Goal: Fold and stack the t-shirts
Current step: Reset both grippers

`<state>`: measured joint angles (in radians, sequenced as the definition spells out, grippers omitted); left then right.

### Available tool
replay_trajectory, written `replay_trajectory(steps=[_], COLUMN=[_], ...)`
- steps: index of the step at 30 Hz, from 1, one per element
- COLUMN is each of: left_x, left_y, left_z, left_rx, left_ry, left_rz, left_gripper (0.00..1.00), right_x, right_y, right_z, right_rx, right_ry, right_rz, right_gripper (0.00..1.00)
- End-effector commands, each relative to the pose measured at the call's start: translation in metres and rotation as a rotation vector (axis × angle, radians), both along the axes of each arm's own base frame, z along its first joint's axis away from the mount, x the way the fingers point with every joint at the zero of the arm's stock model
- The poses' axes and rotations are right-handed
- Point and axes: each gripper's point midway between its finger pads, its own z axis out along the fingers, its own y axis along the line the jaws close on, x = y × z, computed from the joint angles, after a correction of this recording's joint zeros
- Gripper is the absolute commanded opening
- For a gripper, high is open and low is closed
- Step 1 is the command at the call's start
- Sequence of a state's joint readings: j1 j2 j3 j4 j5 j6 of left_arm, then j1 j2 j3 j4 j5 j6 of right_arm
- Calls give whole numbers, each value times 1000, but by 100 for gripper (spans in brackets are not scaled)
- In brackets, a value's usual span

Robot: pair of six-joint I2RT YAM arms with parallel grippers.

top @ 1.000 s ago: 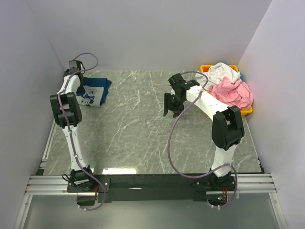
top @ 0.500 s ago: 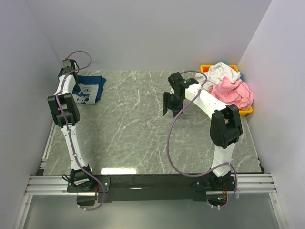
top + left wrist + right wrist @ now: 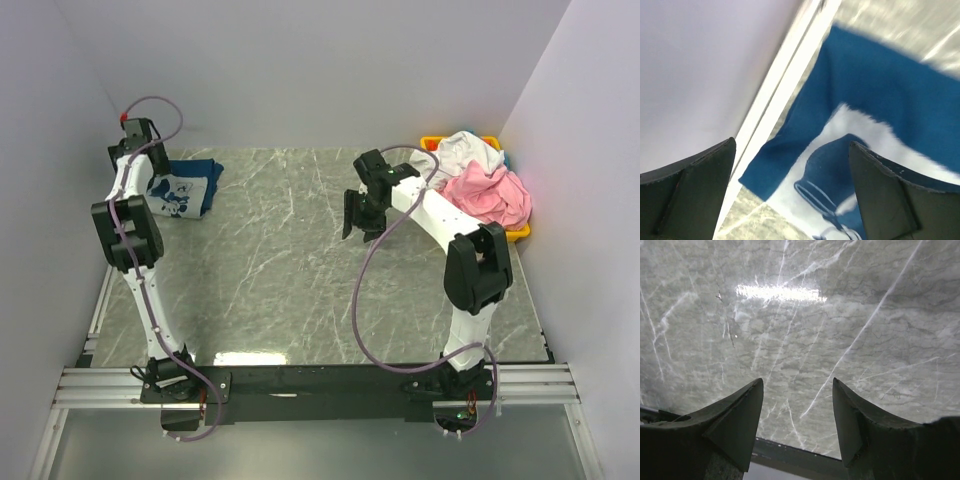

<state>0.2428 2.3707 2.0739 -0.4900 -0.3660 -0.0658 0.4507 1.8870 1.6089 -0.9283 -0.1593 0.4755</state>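
surface: grey marble-patterned surface [image 3: 300,290] is carrying all the cloth and the bin, pale walls closing it in on three sides
left arm: white-and-black left arm [image 3: 125,230] is reaching to the far left corner, wrist sitting over the near-wall edge of the navy shirt
right arm: white-and-black right arm [image 3: 430,215] is bending in toward the far middle of the surface, close to the bin
pink shirt: crumpled pink t-shirt [image 3: 490,195] is lying heaped in the bin at the far right, spilling over its rim
white shirt: crumpled white t-shirt [image 3: 468,150] is lying behind and touching the pink one, also on the bin
bin: yellow plastic bin [image 3: 521,234] is sitting against the right wall, mostly covered by cloth
navy shirt: dark navy blue t-shirt with white-and-black chest print [image 3: 190,185] is lying in a compact rectangle at the far left, print facing up; wrist view is blurred, shirt edge [image 3: 880,100] running close to the wall
cables: purple cable [image 3: 356,300] is looping from the right arm down to its base; a second one is arcing over the left wrist
left fingers: left fingers [image 3: 695,185] are standing wide apart, nothing between them, hanging above the navy shirt's corner, not touching it
right fingers: right fingers [image 3: 725,425] are standing apart, gripping nothing, pointing down at bare surface
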Motion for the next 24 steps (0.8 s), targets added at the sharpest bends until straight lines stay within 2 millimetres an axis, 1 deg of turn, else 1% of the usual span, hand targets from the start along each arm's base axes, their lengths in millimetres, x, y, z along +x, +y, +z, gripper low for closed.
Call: replay_trajectory(steps=[1, 2, 4, 5, 6, 7, 8, 9, 10, 11, 12, 13, 14, 15, 16, 17, 18, 19, 20, 21, 22, 23, 24], left_x=[16, 17, 15, 13, 9, 6, 2, -4, -7, -14, -24, -29, -39, -52, -61, -74, -91, -101, -117, -135, -141, -157, -173], left_y=[-11, -20, -34, -48, -56, -64, -80, -89, -103, -121, -132, -159, -173, -187, -203, -234, -249, -264, -292, -303, -314, -333, -339], left_z=[103, 117, 125, 141, 137, 141, 155, 148, 149, 166, 152, 151, 164, 145, 141, 148, 129, 125, 137, 117, 121, 140, 124], left_rx=[-17, -25, -33, -34, -42, -51, -75, -106, -154, -192, -223, -261, -262, -269, -271, -303, -337, -367, -427, -460, -487, -529, -546], left_ry=[-256, -279, -286, -311, -298, -303, -331, -316, -323, -361, -330, -326, -346, -294, -273, -276, -222, -215, -243, -205, -239, -292, -270], left_rz=[-2, -21, -43, -67, -74, -86, -106, -117, -153, -179, -190, -245, -279, -298, -327, -379, -398, -421, -467, -476, -497, -534, -540], left_gripper=[99, 99, 99, 99, 100, 99, 99, 99, 99, 99, 99, 99, 99, 99, 99, 99, 100, 99, 100, 99, 100, 99, 100], right_x=[8, 7, 9, 10, 13, 13, 14, 17, 16, 17, 21, 18, 19, 23, 20, 19, 24, 20, 18, 18, 17, 15, 15], right_y=[-7, -8, -13, -15, -16, -18, -22, -22, -24, -28, -28, -32, -33, -36, -42, -45, -51, -58, -63, -67, -74, -78, -80], right_z=[28, 35, 36, 43, 46, 45, 52, 56, 54, 60, 63, 64, 65, 69, 63, 70, 76, 68, 76, 78, 74, 80, 81], right_rx=[14, 21, 9, 14, 16, 11, 6, 12, 7, 1, 8, 5, 5, 0, -14, -8, -22, -40, -41, -46, -70, -70, -66], right_ry=[-122, -147, -183, -213, -239, -248, -279, -307, -312, -343, -371, -384, -399, -433, -435, -466, -514, -514, -548, -568, -585, -610, -627], right_rz=[-33, -41, -60, -69, -77, -82, -94, -98, -101, -114, -121, -128, -139, -158, -170, -191, -228, -242, -261, -277, -299, -314, -325], right_gripper=[64, 64, 64, 64, 64, 64, 64, 64, 64, 64, 64, 64, 64, 64, 64, 64, 64, 64, 64, 64, 64, 64, 64])
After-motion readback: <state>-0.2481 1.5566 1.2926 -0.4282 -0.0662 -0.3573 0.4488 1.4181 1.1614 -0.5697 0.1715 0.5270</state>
